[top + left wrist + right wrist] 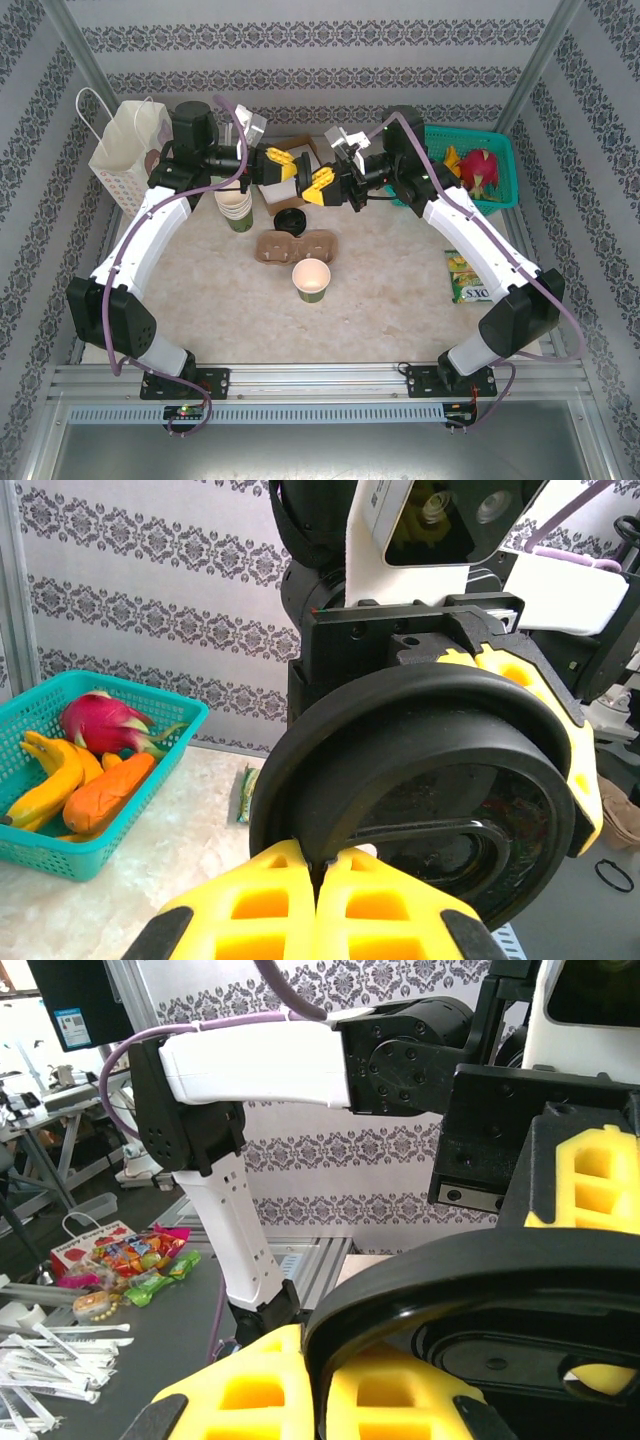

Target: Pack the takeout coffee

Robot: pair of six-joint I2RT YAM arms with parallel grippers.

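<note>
Above the table (400,300), my left tool (318,880) and right tool (310,1380) are both clenching the black lid (420,780). The teal basket (60,855) is holding fruit (105,720).

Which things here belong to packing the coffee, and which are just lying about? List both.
Job: black lid, pinched by left hand and right hand; lidless green cup; cardboard carrier; paper bag.
Lying about: fruit basket; snack packet; cup stack; second black lid.
</note>
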